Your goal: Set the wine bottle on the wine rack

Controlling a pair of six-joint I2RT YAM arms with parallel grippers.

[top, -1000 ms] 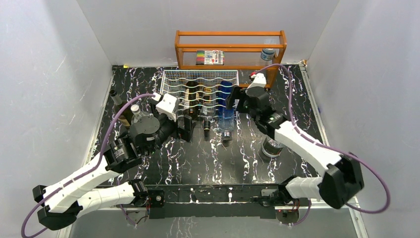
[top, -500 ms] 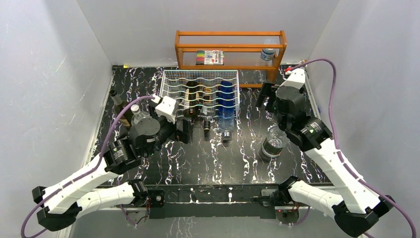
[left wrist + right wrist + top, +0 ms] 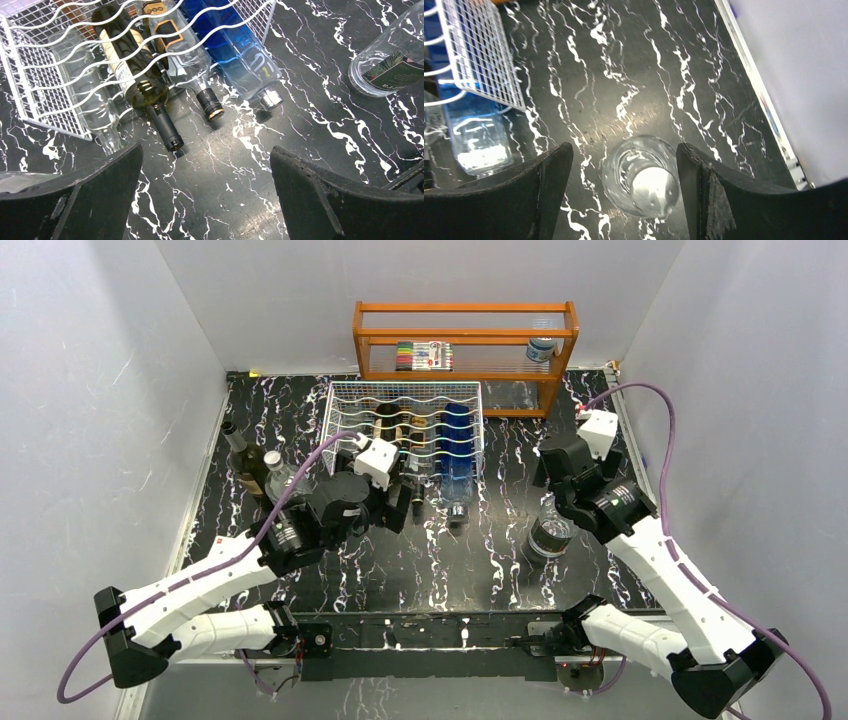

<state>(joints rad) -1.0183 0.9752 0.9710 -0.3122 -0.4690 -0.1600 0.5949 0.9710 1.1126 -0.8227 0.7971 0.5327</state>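
White wire-grid wine rack [image 3: 405, 410] cradles several bottles [image 3: 132, 70]; clear upright wine bottle [image 3: 644, 182], near the black marbled tabletop's [image 3: 420, 560] right edge, awaits grasping beneath the wide right pincer [image 3: 624, 150]; left pincer [image 3: 205, 149] wide, empty.

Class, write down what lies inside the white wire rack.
Four lie in the rack, necks poking out: a clear bottle, a dark green bottle, a gold-labelled bottle and a blue bottle. The far ends of the last two run out of the left wrist view.

Clear bottle [image 3: 384, 67] partly past left wrist view's right edge, wine rack [image 3: 35, 107] past its top
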